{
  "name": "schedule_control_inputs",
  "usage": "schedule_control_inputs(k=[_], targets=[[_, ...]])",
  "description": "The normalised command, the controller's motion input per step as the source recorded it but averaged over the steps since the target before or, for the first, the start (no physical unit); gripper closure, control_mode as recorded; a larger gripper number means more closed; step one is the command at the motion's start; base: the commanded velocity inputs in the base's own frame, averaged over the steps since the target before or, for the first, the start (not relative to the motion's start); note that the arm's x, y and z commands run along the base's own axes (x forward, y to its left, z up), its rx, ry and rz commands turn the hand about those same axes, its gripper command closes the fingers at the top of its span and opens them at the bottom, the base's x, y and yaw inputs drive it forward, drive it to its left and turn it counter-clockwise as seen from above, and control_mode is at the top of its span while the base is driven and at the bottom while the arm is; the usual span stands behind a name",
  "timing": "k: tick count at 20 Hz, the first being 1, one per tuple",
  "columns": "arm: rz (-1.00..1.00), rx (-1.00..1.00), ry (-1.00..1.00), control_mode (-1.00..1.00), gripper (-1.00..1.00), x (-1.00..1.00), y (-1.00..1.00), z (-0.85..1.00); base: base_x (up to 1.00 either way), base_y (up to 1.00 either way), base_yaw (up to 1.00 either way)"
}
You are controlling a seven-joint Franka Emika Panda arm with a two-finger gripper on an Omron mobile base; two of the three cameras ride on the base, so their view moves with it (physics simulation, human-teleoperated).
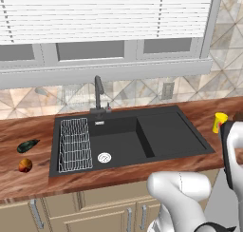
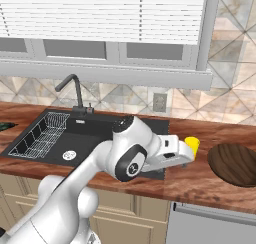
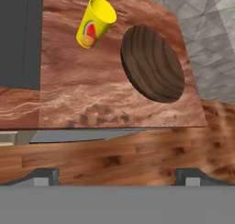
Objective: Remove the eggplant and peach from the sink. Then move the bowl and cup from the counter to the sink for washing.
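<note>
Brown wood-grain describes both the wide, shallow round bowl (image 3: pixel 153 64) and the counter (image 3: pixel 92 94) it rests on, at about 3 o'clock from the large black rectangular sink (image 1: pixel 166 131). The small yellow cylindrical cup (image 3: pixel 94 22), marked with a red watermelon slice, stands near the bowl, between it and the sink's drainboard edge. The dark elongated eggplant (image 1: pixel 27 145) and the round orange-red peach (image 1: pixel 25 165) already lie on the counter at 9 o'clock of the sink, so the step in hand is judged to be fetching 1 of the 2 dishes. The two-finger gripper (image 3: pixel 117 176) hangs with its jaws spread wide and nothing between them, short of both. A sound approach would settle on 1 target, descend squarely over its rim or wall, and avoid nudging its neighbour.
</note>
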Motion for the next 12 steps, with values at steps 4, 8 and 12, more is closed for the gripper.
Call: schedule_control_inputs(k=[4, 8, 12], targets=[[0.1, -0.02, -0.01, -1.0, -1.0, 0.15, -0.03, -0.01, 0.0, 0.0, 0.0], [0.1, -0.03, 0.0, -1.0, -1.0, 0.13, -0.07, -0.01, 0.0, 0.0, 0.0], [0.05, -0.06, 0.0, -1.0, -1.0, 0.03, -0.18, 0.0, 0.0, 0.0, 0.0]])
